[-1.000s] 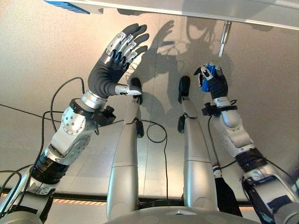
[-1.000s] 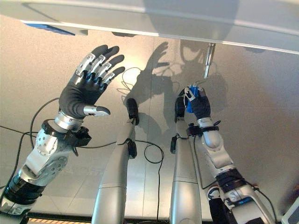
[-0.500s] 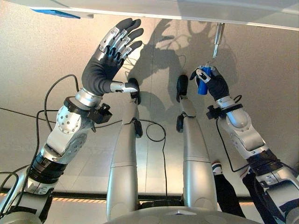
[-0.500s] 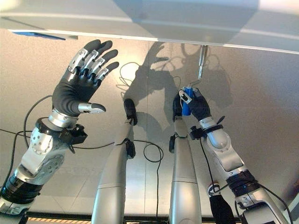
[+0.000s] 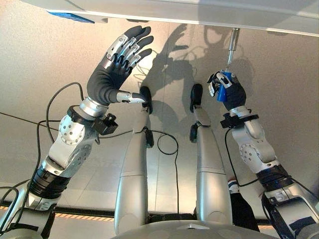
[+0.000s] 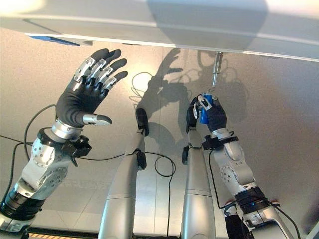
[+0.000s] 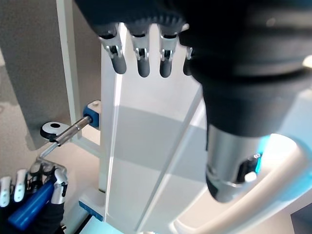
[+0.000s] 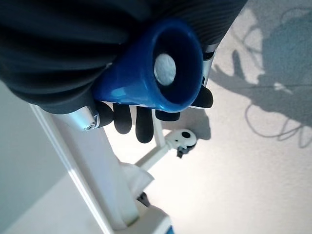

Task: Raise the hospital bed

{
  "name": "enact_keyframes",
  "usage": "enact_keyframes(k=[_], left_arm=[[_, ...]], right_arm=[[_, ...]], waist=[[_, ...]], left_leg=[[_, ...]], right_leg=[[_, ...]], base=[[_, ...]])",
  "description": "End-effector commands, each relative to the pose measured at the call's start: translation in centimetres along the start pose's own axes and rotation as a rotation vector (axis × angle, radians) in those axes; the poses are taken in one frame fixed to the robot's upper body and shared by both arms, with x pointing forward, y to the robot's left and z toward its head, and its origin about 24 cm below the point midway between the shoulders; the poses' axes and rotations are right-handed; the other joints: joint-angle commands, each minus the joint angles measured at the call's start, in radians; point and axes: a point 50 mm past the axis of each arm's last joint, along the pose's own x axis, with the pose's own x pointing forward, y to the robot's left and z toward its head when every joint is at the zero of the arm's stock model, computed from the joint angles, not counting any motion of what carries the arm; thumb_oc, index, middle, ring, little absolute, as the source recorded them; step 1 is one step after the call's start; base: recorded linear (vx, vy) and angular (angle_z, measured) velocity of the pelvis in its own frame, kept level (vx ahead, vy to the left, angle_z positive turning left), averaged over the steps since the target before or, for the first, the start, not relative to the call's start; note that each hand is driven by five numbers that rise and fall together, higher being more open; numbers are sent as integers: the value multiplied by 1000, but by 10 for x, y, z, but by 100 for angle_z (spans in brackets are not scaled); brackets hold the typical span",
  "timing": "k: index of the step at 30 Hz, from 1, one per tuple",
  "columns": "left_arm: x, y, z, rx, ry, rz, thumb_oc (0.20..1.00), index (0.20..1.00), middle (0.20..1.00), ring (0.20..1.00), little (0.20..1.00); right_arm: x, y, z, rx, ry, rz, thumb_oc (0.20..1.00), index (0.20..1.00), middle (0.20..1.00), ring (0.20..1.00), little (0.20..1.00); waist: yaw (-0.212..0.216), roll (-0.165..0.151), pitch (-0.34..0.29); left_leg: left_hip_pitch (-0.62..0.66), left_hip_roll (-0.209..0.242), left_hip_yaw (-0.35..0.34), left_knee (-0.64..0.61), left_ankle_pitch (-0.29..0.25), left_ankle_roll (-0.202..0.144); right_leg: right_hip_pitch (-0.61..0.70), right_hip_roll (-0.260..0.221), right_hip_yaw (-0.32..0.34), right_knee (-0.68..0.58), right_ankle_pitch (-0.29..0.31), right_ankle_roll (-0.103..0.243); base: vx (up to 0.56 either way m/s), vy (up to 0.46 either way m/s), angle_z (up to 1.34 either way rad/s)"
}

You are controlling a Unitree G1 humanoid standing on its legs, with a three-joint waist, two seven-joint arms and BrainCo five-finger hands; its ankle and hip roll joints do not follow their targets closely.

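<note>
My right hand (image 5: 230, 90) is curled tight round the blue crank handle (image 5: 223, 88) of the hospital bed (image 6: 159, 25), fingers wrapped over the grip and thumb closing it from the other side. My right wrist view looks straight down the open end of that blue grip (image 8: 163, 73), with my dark fingertips (image 8: 144, 127) poking out past it. The handle joins a silver crank rod (image 5: 232, 46) that runs up to the underside of the bed's pale frame, which spans the far edge of what I see, above the grey floor (image 5: 40, 64). In my left wrist view the same rod (image 7: 73, 130) enters a blue fitting (image 7: 92, 113) on the white frame upright.

My left hand (image 5: 113, 69) is held up in the air well apart from the crank, fingers straight and spread, thumb out to the side, holding nothing. It sits just below the bed frame's edge, touching neither frame nor floor.
</note>
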Motion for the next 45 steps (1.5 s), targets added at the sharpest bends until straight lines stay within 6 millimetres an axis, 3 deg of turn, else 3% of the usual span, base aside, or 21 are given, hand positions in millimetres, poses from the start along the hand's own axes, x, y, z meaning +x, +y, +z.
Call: enact_keyframes(k=[1, 8, 11, 16, 20, 21, 23, 25, 30, 34, 41, 45], left_arm=[[1, -11, 16, -51, -121, -28, 1000, 1000, 1000, 1000, 1000], [0, -13, 13, -75, -116, -20, 1000, 1000, 1000, 1000, 1000], [1, -11, 14, -58, -114, -26, 1000, 1000, 1000, 1000, 1000], [1, -14, 9, -66, -108, -16, 1000, 1000, 1000, 1000, 1000], [-1, -12, 8, -79, -102, -5, 1000, 1000, 1000, 1000, 1000], [1, -13, 7, -81, -104, 4, 1000, 1000, 1000, 1000, 1000], [3, -14, 6, -86, -108, 2, 1000, 1000, 1000, 1000, 1000], [5, -17, 6, -104, -116, -6, 1000, 1000, 1000, 1000, 1000], [6, -21, 4, -108, -102, -36, 1000, 1000, 1000, 1000, 1000], [8, -22, 5, -105, -97, -52, 1000, 1000, 1000, 1000, 1000], [10, -24, 3, -118, -97, -56, 1000, 1000, 1000, 1000, 1000], [10, -23, 4, -110, -103, -58, 1000, 1000, 1000, 1000, 1000]], right_arm=[[0, -24, 93, 20, -505, -86, 200, 200, 200, 200, 200], [-4, -44, 79, 88, -488, -226, 200, 200, 200, 200, 200], [-2, -35, 75, -78, -377, -132, 200, 200, 200, 200, 200], [-8, -39, 70, 76, -426, -185, 200, 200, 200, 200, 200], [-13, -54, 58, 55, -389, -313, 200, 200, 200, 200, 200], [-15, -71, 50, 2, -353, -445, 200, 200, 200, 200, 200], [-16, -78, 46, -10, -341, -500, 200, 200, 200, 200, 200], [-21, -105, 38, -94, -278, -669, 200, 200, 200, 200, 200], [-29, -137, 32, -111, -201, -805, 200, 200, 200, 200, 200], [-37, -150, 25, -140, -124, -847, 200, 200, 200, 200, 200], [-37, -155, 25, -110, -121, -861, 200, 200, 200, 200, 200], [-31, -140, 19, -119, -88, -738, 200, 200, 200, 200, 200]], waist=[[-38, 52, -19], [-37, 65, -19], [-39, 58, -19], [-40, 67, -19], [-40, 70, -19], [-40, 75, -19], [-40, 78, -19], [-33, 93, -19], [-21, 108, -19], [-18, 112, -19], [-18, 117, -19], [-20, 114, -19]], left_leg=[[65, 37, -28, 34, -67, -62], [87, 42, -29, 4, -55, -70], [93, 46, -27, -1, -49, -70], [109, 46, -31, -17, -39, -79], [131, 48, -27, -27, -41, -75], [133, 47, -26, -29, -42, -74], [134, 46, -27, -32, -42, -74], [139, 46, -27, -44, -40, -76], [145, 47, -31, -55, -36, -77], [148, 48, -31, -60, -33, -78], [151, 47, -35, -70, -28, -80], [149, 50, -33, -73, -24, -83]], right_leg=[[72, 36, -60, -65, 30, 67], [77, 43, -62, -64, 19, 64], [80, 47, -62, -66, 21, 61], [88, 45, -68, -65, 17, 62], [96, 52, -61, -60, 10, 58], [96, 52, -60, -60, 8, 57], [96, 52, -59, -61, 8, 56], [95, 52, -59, -65, 5, 55], [92, 53, -64, -57, -1, 52], [90, 53, -65, -47, -7, 49], [88, 52, -69, -45, -8, 49], [85, 53, -70, -43, -7, 47]], base=[[0, 0, 0], [4, -20, -2], [1, -37, -1], [2, -37, -1], [0, 0, 0], [0, 0, 0], [0, 0, 0], [0, 0, 0], [4, -6, 1], [3, -4, 1], [0, 0, 0], [0, 0, 0]])
